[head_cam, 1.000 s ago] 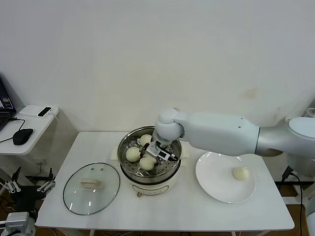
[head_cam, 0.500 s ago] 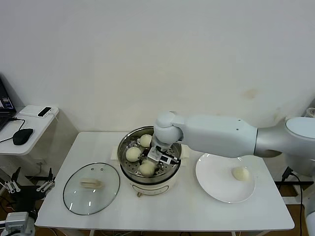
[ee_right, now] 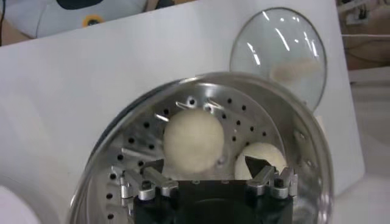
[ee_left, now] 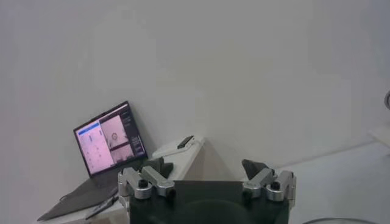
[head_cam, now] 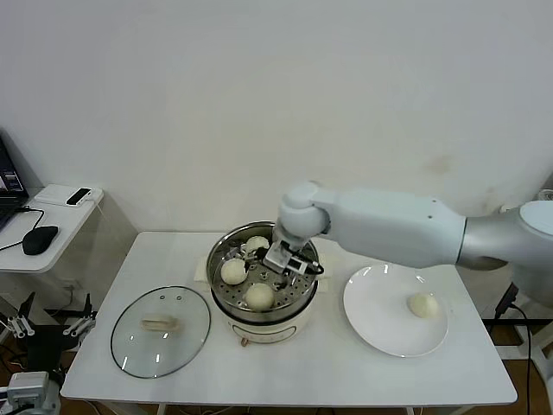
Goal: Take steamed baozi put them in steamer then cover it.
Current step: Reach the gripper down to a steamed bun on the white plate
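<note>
- Steamed baozi: three buns lie on the perforated tray of the steamer; the front bun sits nearest the robot, the left bun a little beyond it, and the rear bun at the far rim, partly hidden by the arm.
- Fourth bun: rests on the white plate, well apart from the steamer, on the robot's right.
- Right pincer: hangs over the tray with its jaws spread and nothing between them; in the right wrist view its fingertips hang over an empty patch of the tray, with the front and left buns beyond them.
- Right arm: reaches in from the right edge across the plate, its wrist bent down over the steamer's far right rim.
- Cover: lies flat on the counter, handle up, just left of the steamer.
- Left pincer: held off the counter with jaws open and empty, facing a laptop on a side desk.
</note>
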Available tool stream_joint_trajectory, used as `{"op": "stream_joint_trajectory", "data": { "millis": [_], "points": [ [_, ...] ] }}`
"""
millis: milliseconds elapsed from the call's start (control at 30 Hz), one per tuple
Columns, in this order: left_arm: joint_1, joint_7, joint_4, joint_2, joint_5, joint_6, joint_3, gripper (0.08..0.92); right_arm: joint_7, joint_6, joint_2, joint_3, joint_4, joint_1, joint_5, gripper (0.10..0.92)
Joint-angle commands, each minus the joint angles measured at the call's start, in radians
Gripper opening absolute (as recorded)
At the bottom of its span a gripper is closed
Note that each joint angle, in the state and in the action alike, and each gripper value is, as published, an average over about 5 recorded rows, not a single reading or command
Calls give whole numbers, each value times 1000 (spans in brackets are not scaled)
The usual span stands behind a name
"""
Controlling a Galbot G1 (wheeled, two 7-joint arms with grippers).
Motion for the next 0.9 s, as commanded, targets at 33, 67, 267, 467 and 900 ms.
{"op": "stream_joint_trajectory", "data": {
  "millis": [33, 67, 267, 467, 900],
  "points": [
    [-6, 2, 1, 6, -2, 3, 2, 823, -26, -173, -128, 109, -1, 53, 100, 823],
    [-8, 3, 2, 7, -2, 4, 4, 823, -32, -221, -158, 123, 10, 57, 120, 823],
    [-22, 5, 11, 19, -1, 4, 18, 823, -56, -427, -325, 174, 87, 29, 163, 823],
    [-33, 10, 15, 34, 1, 5, 35, 823, -60, -478, -508, 200, 100, -58, 60, 823],
    [-48, 11, 23, 52, 17, 8, 73, 823, -164, -352, -710, 597, 28, -534, -161, 823]
  ]
}}
